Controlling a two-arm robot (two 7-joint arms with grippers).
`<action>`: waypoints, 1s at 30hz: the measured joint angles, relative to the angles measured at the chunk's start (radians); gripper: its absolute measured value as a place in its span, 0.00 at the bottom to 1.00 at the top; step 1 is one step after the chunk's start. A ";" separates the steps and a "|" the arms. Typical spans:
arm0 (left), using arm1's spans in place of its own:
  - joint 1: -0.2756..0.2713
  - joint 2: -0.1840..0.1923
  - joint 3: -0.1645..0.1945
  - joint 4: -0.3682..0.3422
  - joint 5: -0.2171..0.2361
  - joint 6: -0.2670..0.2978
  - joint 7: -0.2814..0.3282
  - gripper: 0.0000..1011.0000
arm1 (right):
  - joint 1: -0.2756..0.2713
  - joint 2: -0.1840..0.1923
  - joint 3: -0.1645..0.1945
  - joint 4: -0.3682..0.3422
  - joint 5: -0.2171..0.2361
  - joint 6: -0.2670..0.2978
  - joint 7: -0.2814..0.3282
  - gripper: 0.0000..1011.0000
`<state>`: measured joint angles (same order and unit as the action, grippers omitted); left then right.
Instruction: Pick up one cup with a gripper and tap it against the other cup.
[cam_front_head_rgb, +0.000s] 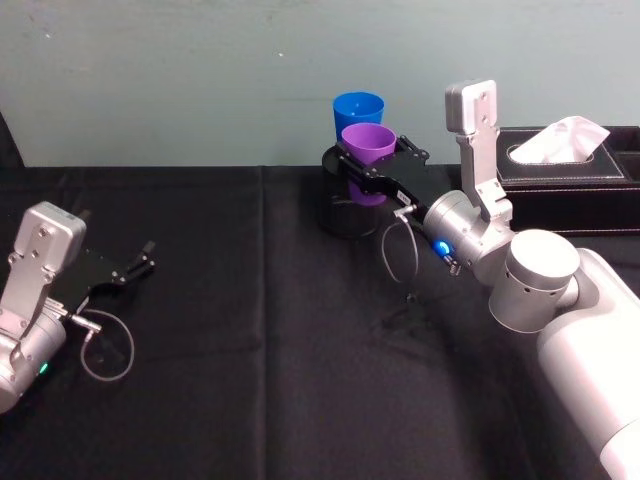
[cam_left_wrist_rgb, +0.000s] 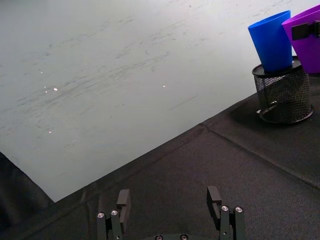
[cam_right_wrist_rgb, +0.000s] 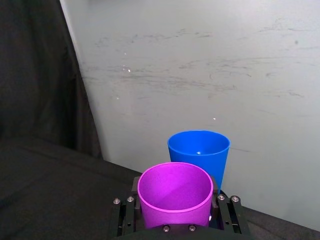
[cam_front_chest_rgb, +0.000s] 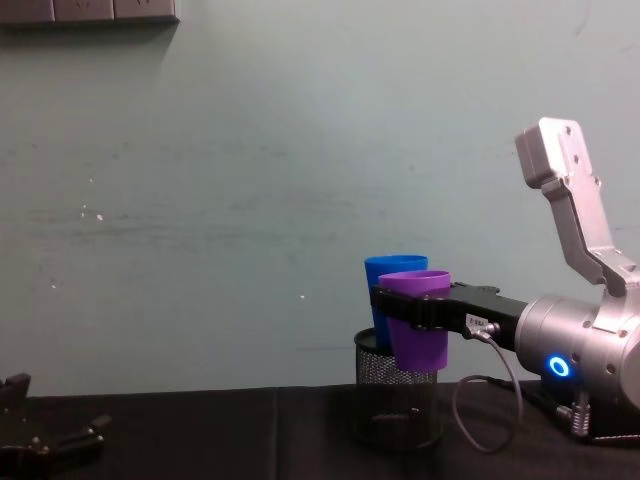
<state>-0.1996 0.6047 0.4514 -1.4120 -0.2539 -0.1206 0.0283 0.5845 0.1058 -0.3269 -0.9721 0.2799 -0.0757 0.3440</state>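
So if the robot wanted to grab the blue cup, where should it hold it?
Probably the bare upper wall just under the rim of the blue cup, because its bottom stands inside the mesh holder. Coming from the robot's left looks best: the purple cup, held by the right end effector, is close in front, and the open left end effector is free.

The purple tapered plastic tumbler (cam_front_head_rgb: 368, 148) looks smooth with a soft sheen, and so does the bright blue plastic tumbler (cam_front_head_rgb: 358, 108) behind it. The black wire-mesh pen holder (cam_left_wrist_rgb: 282, 95) is thin metal, dull. The right hand (cam_front_head_rgb: 375, 162) is matt black; its silver-grey arm (cam_front_head_rgb: 540, 275) has a satin metallic finish. A black woven cloth (cam_front_head_rgb: 250, 350), matt and slightly rough, covers the counter (cam_front_head_rgb: 300, 425). The black tissue box (cam_front_head_rgb: 570, 190) looks like stitched leather, soft white paper (cam_front_head_rgb: 560, 140) poking out. The pale wall (cam_front_chest_rgb: 250, 200) is matt, scuffed.
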 joint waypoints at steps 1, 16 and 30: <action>0.000 0.000 0.000 0.000 0.000 0.000 0.000 0.99 | 0.000 0.000 0.000 0.000 0.000 0.000 0.000 0.73; 0.000 0.000 0.000 0.000 0.000 0.000 0.000 0.99 | 0.000 0.000 0.000 0.000 0.000 0.000 0.000 0.73; 0.000 0.000 0.000 0.000 0.000 0.000 0.000 0.99 | 0.000 0.000 0.000 0.000 0.000 0.000 0.000 0.73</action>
<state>-0.1995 0.6047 0.4514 -1.4120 -0.2538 -0.1206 0.0283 0.5846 0.1058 -0.3269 -0.9721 0.2800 -0.0757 0.3441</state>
